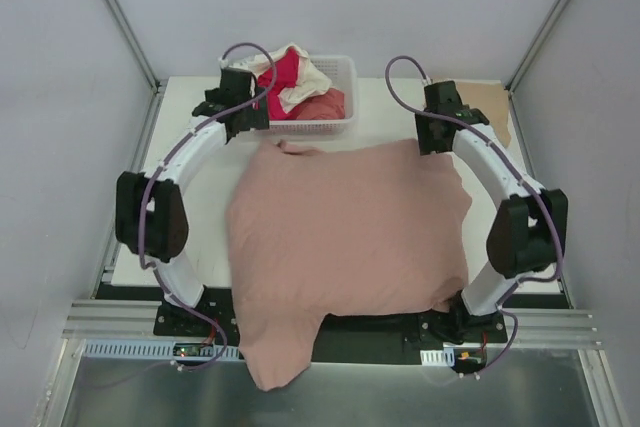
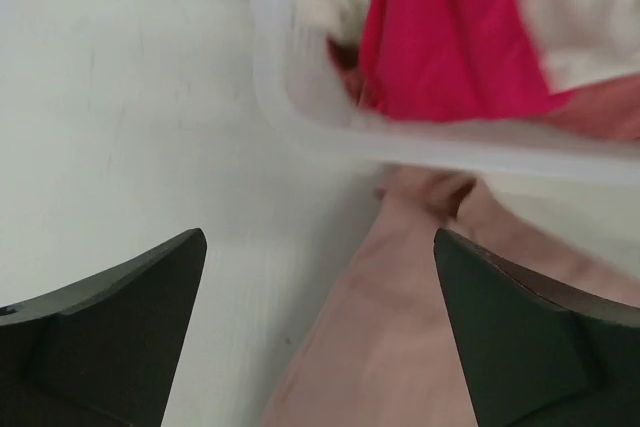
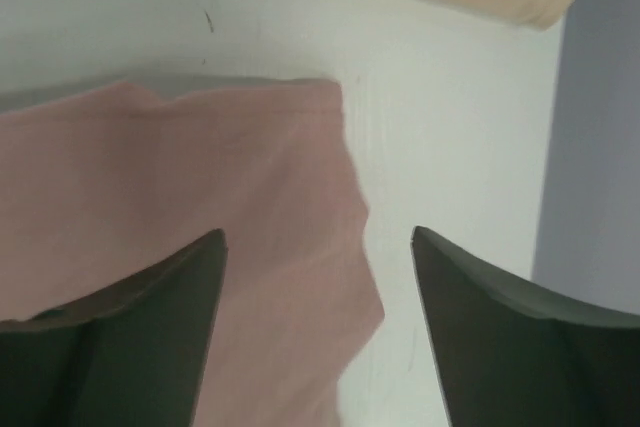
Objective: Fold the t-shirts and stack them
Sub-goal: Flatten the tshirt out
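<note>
Dusty-pink t-shirt (image 1: 350, 237) spread flat on table (image 1: 210, 212) — left gripper (image 2: 318, 237), right gripper (image 3: 318, 235) both spread apart, empty, above far corners.

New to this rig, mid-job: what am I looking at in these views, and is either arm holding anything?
Two robot arms stand at the near edge of the table. One view looks down from above; the other two are wrist cameras, the dark wedges being fingers. A pink t-shirt lies spread on the table, one end hanging off the near edge. A white basket behind holds more shirts; a tan shirt lies far right. The left gripper and right gripper are open, holding nothing.
</note>
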Tool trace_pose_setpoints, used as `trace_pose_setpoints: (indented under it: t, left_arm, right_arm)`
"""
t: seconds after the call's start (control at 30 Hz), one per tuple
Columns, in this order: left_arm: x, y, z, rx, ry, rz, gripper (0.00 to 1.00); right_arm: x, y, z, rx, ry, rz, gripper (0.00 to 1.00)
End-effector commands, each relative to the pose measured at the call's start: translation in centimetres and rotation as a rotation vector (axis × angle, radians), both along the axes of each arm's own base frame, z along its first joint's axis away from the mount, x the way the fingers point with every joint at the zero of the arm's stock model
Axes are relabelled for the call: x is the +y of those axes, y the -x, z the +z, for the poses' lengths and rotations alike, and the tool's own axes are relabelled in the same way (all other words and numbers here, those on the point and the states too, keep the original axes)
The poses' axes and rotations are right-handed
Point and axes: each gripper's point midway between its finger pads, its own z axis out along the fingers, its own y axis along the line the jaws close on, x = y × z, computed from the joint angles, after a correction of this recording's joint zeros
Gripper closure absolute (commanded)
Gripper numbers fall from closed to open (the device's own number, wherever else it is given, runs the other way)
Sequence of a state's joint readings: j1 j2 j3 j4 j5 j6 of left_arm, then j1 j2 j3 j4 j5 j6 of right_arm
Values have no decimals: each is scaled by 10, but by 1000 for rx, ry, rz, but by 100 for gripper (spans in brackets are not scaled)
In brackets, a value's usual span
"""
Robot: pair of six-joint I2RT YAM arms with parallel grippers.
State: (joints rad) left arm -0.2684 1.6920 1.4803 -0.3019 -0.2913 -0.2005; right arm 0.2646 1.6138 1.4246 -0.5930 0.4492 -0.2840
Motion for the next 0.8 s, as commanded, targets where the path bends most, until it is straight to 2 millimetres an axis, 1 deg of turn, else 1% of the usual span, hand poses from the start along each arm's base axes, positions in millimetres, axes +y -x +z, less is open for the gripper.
trace_pose_setpoints:
  t: [0.0, 0.03, 0.07, 0.1, 0.13, 0.17, 0.2, 0.23, 0.27, 0.3, 0.33, 0.37, 0.43, 0.47, 0.5, 0.57, 0.6, 0.63, 0.67, 0.7, 0.73, 0.77]
  left_arm:
    - [10, 5, 17, -29, 25, 69, 1]
    - [9, 7, 15, -25, 43, 81, 1]
    - [8, 9, 16, -26, 59, 85, 1]
    - [7, 16, 17, -28, 77, 84, 1]
    - [1, 21, 15, -19, 116, 73, 1]
    - [-1, 26, 13, -11, 136, 65, 1]
    - [-3, 38, 7, 5, 156, 55, 1]
    - [-6, 44, 3, 18, 186, 56, 1]
    - [-11, 56, -12, 60, 213, 35, 1]
    - [-13, 65, -12, 65, 242, 29, 1]
    - [-15, 71, -17, 81, 258, 25, 1]
    - [-18, 84, -28, 113, 279, 13, 1]
    - [-23, 97, -39, 148, 326, 13, 1]
    - [-27, 110, -47, 178, 358, -1, 1]
    - [-31, 118, -53, 198, 385, 1, 1]
    - [-33, 132, -64, 223, 395, 4, 1]
    - [-45, 140, -67, 239, 420, -26, 1]
    - [-50, 143, -69, 243, 427, -38, 1]
    - [-57, 149, -75, 260, 429, -59, 1]
    - [-68, 150, -77, 258, 430, -91, 1]
    - [-74, 149, -83, 278, 425, -98, 1]
    - [-79, 148, -87, 293, 427, -108, 1]
  right_arm:
    - [5, -8, 1, 4, -72, -57, 5]
    - [4, -7, 0, 4, -70, -60, 1]
    - [3, -4, 5, -13, -74, -70, 3]
    - [3, -2, 6, -22, -85, -75, 3]
    - [4, 0, 7, -29, -100, -73, 3]
    - [8, 7, 3, -26, -133, -68, 3]
    - [11, 11, 1, -19, -155, -60, 3]
    - [14, 16, 1, -19, -174, -51, 3]
    - [18, 24, -11, 16, -202, -40, 3]
    - [20, 28, -15, 29, -213, -37, 3]
    - [20, 33, -19, 39, -220, -42, 3]
    - [19, 40, -29, 64, -222, -52, 3]
    - [19, 47, -38, 87, -229, -60, 3]
    - [22, 51, -44, 110, -243, -57, 3]
    - [23, 58, -54, 139, -254, -61, 3]
    - [28, 65, -64, 165, -288, -58, 3]
    - [28, 72, -73, 183, -294, -77, 3]
    - [28, 75, -79, 197, -295, -88, 3]
    - [27, 76, -83, 202, -292, -100, 3]
    - [25, 77, -86, 212, -290, -113, 3]
    - [25, 78, -94, 241, -293, -123, 3]
    - [25, 78, -98, 251, -296, -126, 3]
